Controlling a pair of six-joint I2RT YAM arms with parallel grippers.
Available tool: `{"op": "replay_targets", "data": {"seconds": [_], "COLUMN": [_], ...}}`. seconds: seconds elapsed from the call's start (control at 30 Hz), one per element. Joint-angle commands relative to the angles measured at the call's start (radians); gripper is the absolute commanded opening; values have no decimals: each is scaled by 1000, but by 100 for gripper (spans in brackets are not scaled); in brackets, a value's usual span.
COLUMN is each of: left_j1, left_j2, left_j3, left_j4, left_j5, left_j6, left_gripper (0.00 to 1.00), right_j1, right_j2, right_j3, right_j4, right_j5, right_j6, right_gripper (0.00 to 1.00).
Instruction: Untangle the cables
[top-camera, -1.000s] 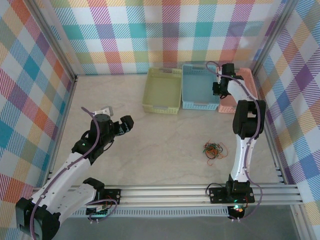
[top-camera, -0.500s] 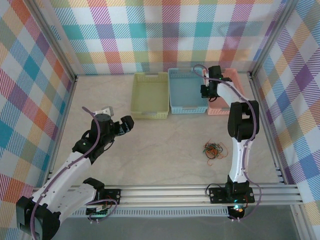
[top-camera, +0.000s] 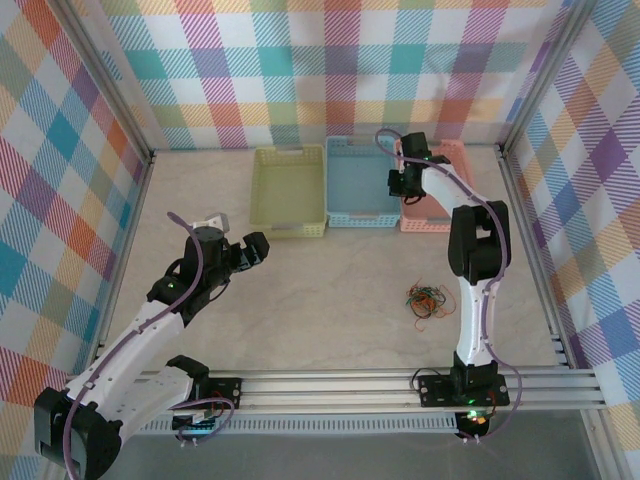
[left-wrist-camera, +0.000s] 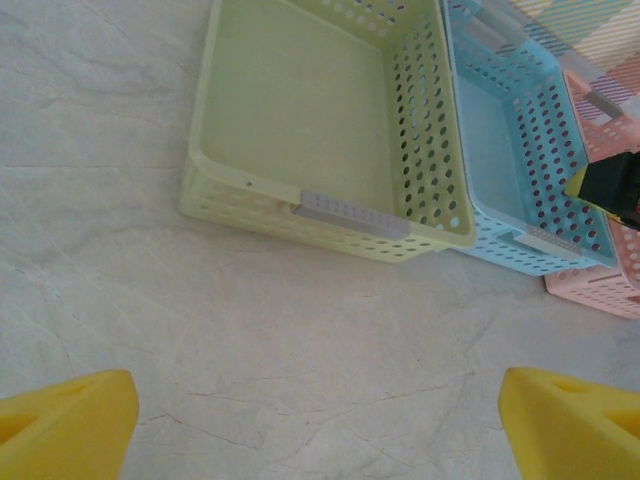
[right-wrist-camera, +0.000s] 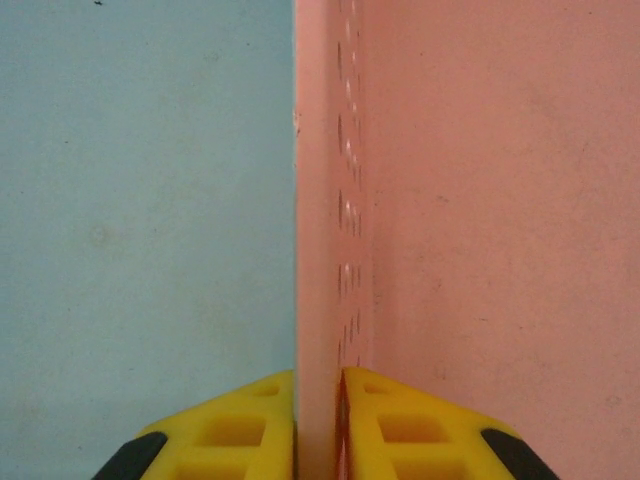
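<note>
Leftward since a second ago: the green basket (top-camera: 290, 229), blue basket (top-camera: 360, 219) and pink basket (top-camera: 425, 223) have slid along the back of the table (top-camera: 330, 300) with the right gripper (top-camera: 400, 182), its jaws pinched narrow on the pink basket's wall beside the blue. Left gripper (top-camera: 255, 248) unmoved, jaws wide over the table. Cables (top-camera: 428, 299) lie where they were, a tangle near the right arm's base.

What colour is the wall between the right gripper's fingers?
Salmon pink; the right gripper clamps the pink basket wall, clearest in the right wrist view.
</note>
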Motion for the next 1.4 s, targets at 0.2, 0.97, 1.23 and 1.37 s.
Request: {"op": "replay_targets", "data": {"seconds": [0.2,0.97,1.23,1.37], "left_j1": [-6,-7,-9,-9], "left_j2": [5,9,-1,-6], "left_j3": [11,12,13,11], "left_j4": [12,11,7,3], "left_j5": [0,5,6,-4], "left_j6": [2,3,3,3], "left_gripper": [93,93,93,93], "right_j1": [61,87,86,89], "right_j2": [58,-628,-868,-933], "right_j3": [74,-450,-766,-888], "right_j4": [-20,-13,-77,-166], "right_j5": [-38,35,-14,80], "right_j6": [129,173,316,503], "right_gripper": [26,64,59,52]}}
